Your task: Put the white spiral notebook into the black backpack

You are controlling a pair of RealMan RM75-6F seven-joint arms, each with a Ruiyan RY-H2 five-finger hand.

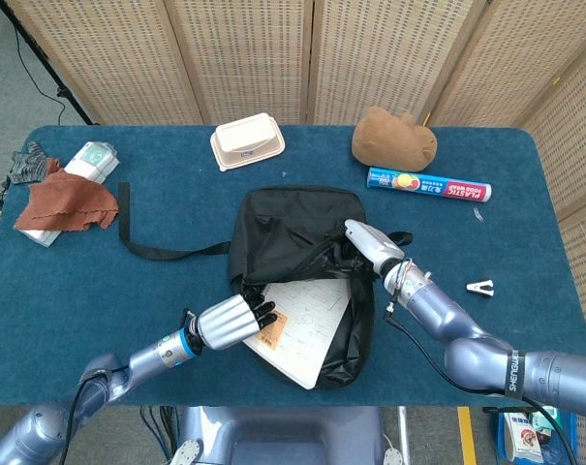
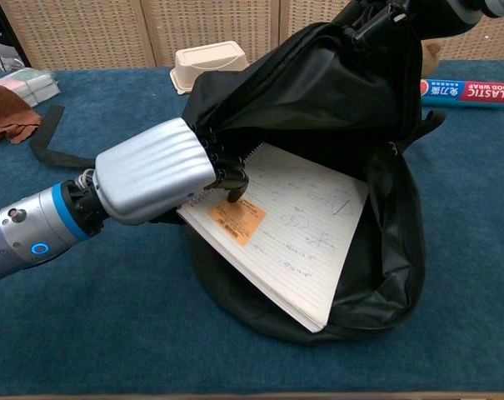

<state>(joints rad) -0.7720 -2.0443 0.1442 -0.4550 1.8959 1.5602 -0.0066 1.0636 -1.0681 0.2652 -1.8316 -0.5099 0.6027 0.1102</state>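
While the right hand (image 1: 368, 239) grips the backpack (image 2: 351, 108) flap, lifting its mouth wide, the left hand (image 2: 164, 171) pinches the notebook (image 2: 293, 229) at its spiral edge; that grip lets it slide in flat, roughly halfway inside.

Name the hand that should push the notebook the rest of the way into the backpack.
Left. The left hand already grips the notebook, half inside the backpack; the right hand is holding the opening up.

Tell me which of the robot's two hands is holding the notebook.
The left hand grips the white spiral notebook at its spiral edge. The right hand holds up the black backpack instead.
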